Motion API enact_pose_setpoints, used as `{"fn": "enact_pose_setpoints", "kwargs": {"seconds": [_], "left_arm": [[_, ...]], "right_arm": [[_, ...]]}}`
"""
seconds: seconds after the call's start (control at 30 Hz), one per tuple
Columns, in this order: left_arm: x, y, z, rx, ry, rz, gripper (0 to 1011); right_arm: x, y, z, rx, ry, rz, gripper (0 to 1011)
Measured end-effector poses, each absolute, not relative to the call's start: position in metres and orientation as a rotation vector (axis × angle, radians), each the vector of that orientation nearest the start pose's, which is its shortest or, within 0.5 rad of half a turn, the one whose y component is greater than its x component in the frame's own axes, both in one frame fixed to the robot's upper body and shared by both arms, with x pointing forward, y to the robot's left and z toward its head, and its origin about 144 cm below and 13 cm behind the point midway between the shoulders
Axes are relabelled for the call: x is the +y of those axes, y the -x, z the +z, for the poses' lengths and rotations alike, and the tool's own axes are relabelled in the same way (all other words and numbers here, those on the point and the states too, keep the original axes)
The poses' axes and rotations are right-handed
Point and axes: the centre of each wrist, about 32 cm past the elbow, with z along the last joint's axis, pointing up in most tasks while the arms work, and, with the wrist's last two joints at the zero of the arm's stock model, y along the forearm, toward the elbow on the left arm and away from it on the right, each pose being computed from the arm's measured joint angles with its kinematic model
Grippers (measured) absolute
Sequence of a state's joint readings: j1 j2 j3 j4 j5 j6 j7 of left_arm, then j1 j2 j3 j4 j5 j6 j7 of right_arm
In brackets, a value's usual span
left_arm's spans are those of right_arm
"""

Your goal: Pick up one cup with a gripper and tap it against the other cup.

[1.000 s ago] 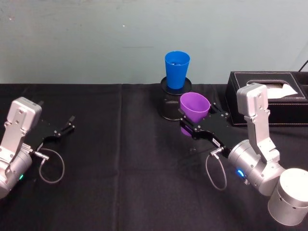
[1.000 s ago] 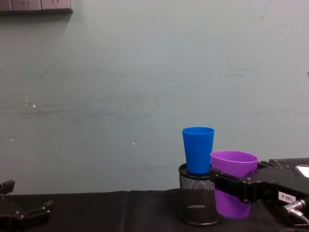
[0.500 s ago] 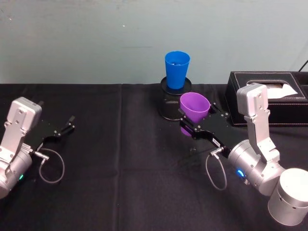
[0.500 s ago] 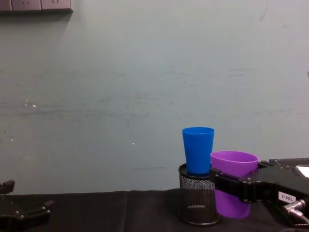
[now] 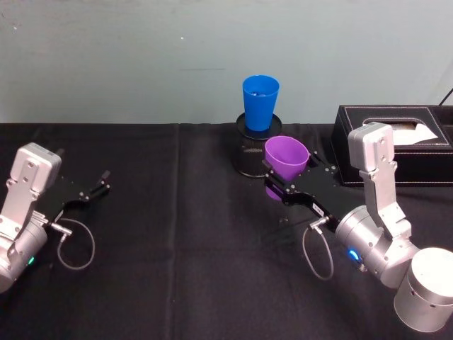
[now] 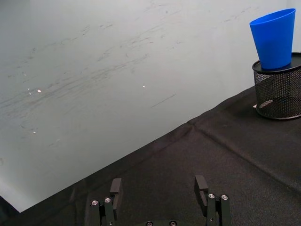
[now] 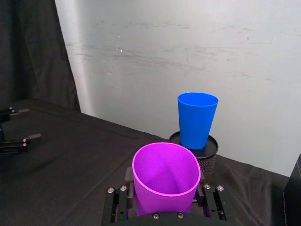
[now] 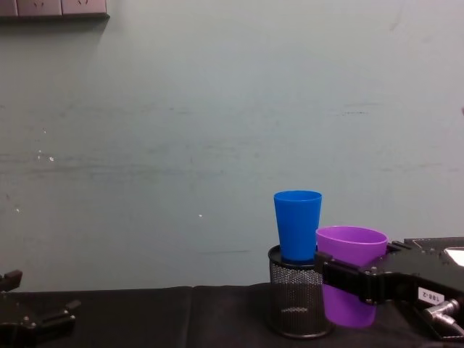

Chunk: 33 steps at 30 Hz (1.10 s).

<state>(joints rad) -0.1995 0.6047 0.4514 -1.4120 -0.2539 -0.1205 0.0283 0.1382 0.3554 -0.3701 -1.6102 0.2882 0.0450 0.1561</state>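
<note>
The purple cup (image 5: 285, 157) is upright between the fingers of my right gripper (image 5: 272, 179), which is shut on it just in front and to the right of the black mesh pen holder (image 5: 249, 152). The blue cup (image 5: 260, 103) stands upright on top of that holder. From the chest, the purple cup (image 8: 351, 279) sits beside the holder (image 8: 293, 301), its rim lower than the blue cup (image 8: 297, 225). In the right wrist view a gap separates the purple cup (image 7: 165, 176) from the blue cup (image 7: 196, 118). My left gripper (image 5: 99, 185) rests open at the far left of the table.
A black tissue box (image 5: 396, 142) stands at the back right, close behind my right arm. Black cloth (image 5: 177, 241) covers the table and a pale wall runs right behind the holder. The left wrist view shows the open left gripper (image 6: 157, 188) over bare cloth.
</note>
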Motion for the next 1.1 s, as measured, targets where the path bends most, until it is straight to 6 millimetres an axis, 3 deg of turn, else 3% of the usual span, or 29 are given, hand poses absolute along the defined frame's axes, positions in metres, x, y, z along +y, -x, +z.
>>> {"fn": "enact_pose_setpoints", "kwargs": {"seconds": [1.1], "left_arm": [[0.3097,-0.4886,1.1398,-0.285,-0.304,1.248,1000]], "right_arm": [[-0.2155,-0.4771,1.1759,-0.072,0.065,-1.057,722]]}}
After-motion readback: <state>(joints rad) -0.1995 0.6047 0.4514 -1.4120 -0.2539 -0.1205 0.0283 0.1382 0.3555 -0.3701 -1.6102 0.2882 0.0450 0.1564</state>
